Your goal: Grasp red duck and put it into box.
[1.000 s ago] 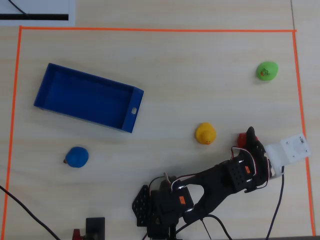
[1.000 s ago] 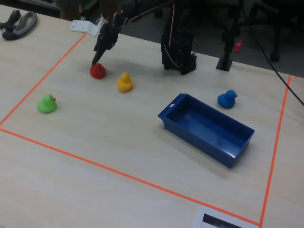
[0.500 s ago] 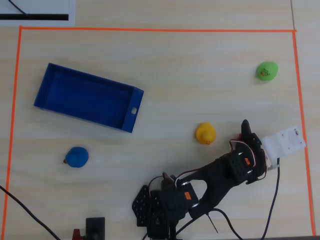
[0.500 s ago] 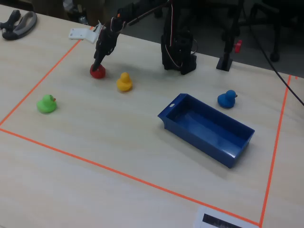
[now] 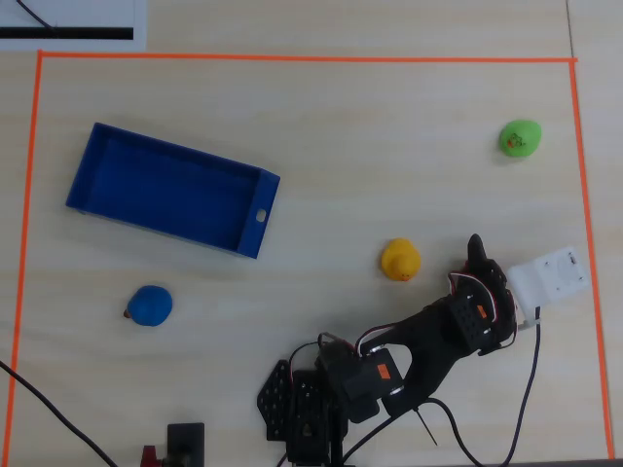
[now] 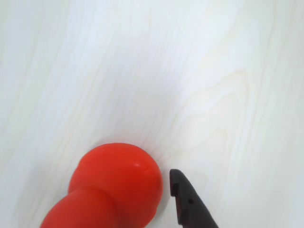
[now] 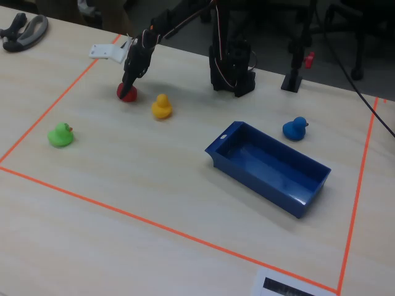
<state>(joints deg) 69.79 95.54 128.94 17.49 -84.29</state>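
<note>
One red duck [image 6: 114, 192] lies lengthwise toward the wrist view's lower left; jaws are open.

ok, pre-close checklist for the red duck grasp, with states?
1. Gripper over the red duck, fixed view: ok.
2. One fingertip beside the duck in the wrist view, other finger out of frame, so straddle: cannot tell.
3. Jaw opening: open.
4. Yellow duck apart from the red one: ok.
5. Box empty, open side up: ok.
6. Path to the box free of the blue duck and green duck: ok.
</note>
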